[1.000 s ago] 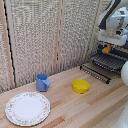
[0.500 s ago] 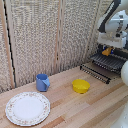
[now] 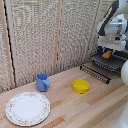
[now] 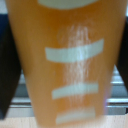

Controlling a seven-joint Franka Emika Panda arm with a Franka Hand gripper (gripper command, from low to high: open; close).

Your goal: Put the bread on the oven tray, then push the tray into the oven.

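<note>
Orange-brown fills my wrist view: the bread (image 4: pixel 70 65) sits clamped in my pincer (image 3: pixel 107 53), dark fingers (image 4: pixel 9 65) pressing on both its sides. From the exterior view it hangs just above the oven pan (image 3: pixel 106 64), which sticks out above the open oven door at the exterior view's right. I cannot tell whether it touches the bars yet.

My worry is letting go too high or at a tilt; the block could then tip, roll between the thin bars or land askew. Squeezing harder could dent it.

Its face looks smooth and glossy, with pale stripes across it, blurred by closeness. It is a small rectangular block, smaller than the blue mug (image 3: pixel 42 82) on the table (image 3: pixel 90 107).
</note>
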